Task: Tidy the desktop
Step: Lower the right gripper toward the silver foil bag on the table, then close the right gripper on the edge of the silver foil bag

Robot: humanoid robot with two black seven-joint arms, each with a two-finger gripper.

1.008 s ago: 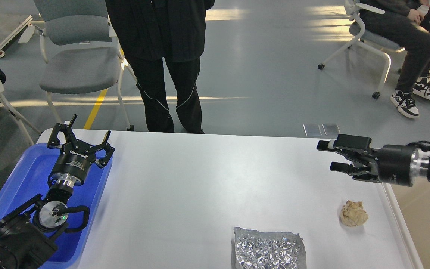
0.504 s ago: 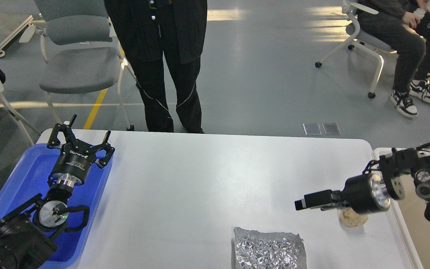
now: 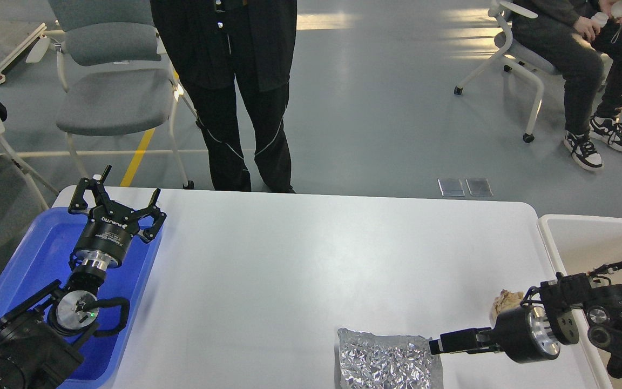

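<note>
The white desktop [image 3: 289,270] fills the middle of the head view. A crumpled silver foil sheet [image 3: 386,362] lies at its front edge, right of centre. A crumpled tan paper ball [image 3: 505,301] lies to the foil's right, partly hidden behind my right arm. My right gripper [image 3: 443,344] sits low at the foil's right edge, seen side-on, so its fingers cannot be told apart. My left gripper [image 3: 114,200] is open and empty above the far end of the blue tray [image 3: 46,248].
An off-white bin [image 3: 592,243] stands off the desktop's right edge. A person in black [image 3: 235,81] stands at the far edge. A grey chair [image 3: 111,81] stands at the back left; a seated person [image 3: 575,54] is at the back right.
My right arm has swung down and toward me, from high over the right edge to low beside the foil, now covering part of the paper ball. The bin is uncovered. My left arm has not moved.
</note>
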